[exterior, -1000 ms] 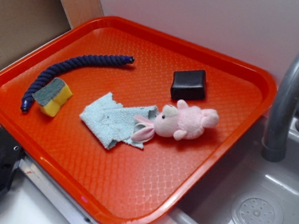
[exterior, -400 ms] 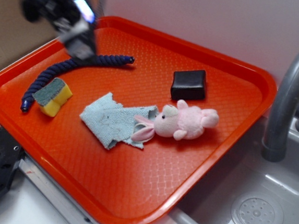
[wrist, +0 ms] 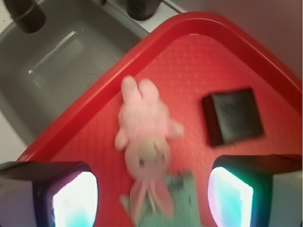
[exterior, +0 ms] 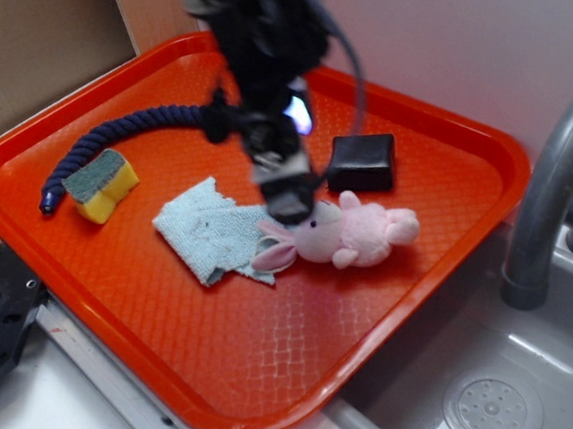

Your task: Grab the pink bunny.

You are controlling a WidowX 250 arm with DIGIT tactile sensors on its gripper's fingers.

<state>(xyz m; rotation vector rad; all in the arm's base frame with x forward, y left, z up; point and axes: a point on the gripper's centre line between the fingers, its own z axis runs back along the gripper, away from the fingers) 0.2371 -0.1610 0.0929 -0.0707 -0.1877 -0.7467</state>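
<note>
The pink bunny (exterior: pixel 350 235) lies on its back on the orange tray (exterior: pixel 253 372), ears resting on a light blue rag (exterior: pixel 210 230). In the wrist view the pink bunny (wrist: pixel 144 142) lies lengthwise between my two fingers, ears toward the camera. My gripper (exterior: pixel 289 203) hangs just above the bunny's head and the rag's edge, blurred by motion. The gripper (wrist: pixel 151 198) is open, with its glowing pads (wrist: pixel 75 201) wide apart on either side of the bunny and nothing held.
A black block (exterior: pixel 361 162) sits just behind the bunny, seen also as the black block (wrist: pixel 233 116). A blue rope (exterior: pixel 123 135) and a yellow sponge (exterior: pixel 103 184) lie at the tray's left. A grey faucet (exterior: pixel 549 197) and sink (exterior: pixel 492 393) are to the right.
The arm came into view from the upper left and swept right and down across the tray to above the bunny's head. The bunny, rag and block have not moved.
</note>
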